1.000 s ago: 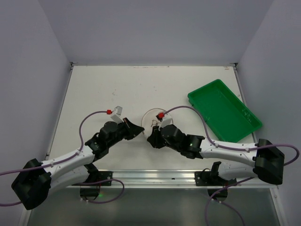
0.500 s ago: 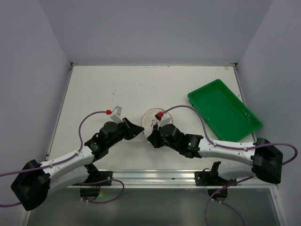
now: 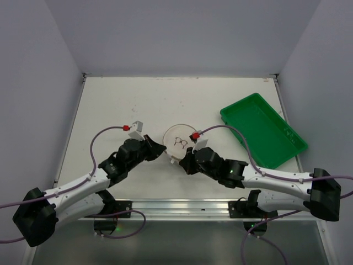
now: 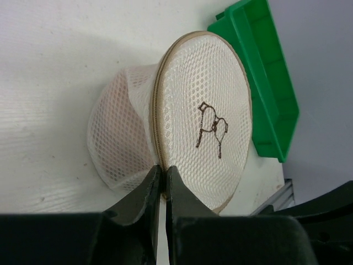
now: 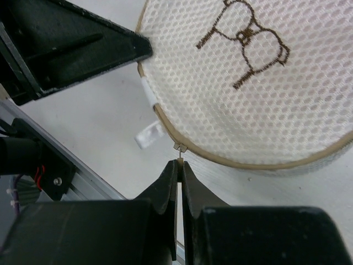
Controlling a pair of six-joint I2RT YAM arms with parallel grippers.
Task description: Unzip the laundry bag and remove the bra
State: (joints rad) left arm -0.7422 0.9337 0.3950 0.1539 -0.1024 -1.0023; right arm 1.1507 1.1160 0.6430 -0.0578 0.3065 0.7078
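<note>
The laundry bag [image 3: 177,141] has tipped up at mid-table and its face now shows. The right gripper [image 5: 180,165] has closed on the zipper pull [image 5: 180,148]; the left gripper [image 4: 164,171] clamps the tan rim [image 4: 157,110]. Unzipping is starting: next, draw the pull along the rim.

White table [image 3: 127,99] here, with the round mesh laundry bag [image 3: 179,141] near the middle and a green tray [image 3: 263,130] angled by the right edge.
</note>
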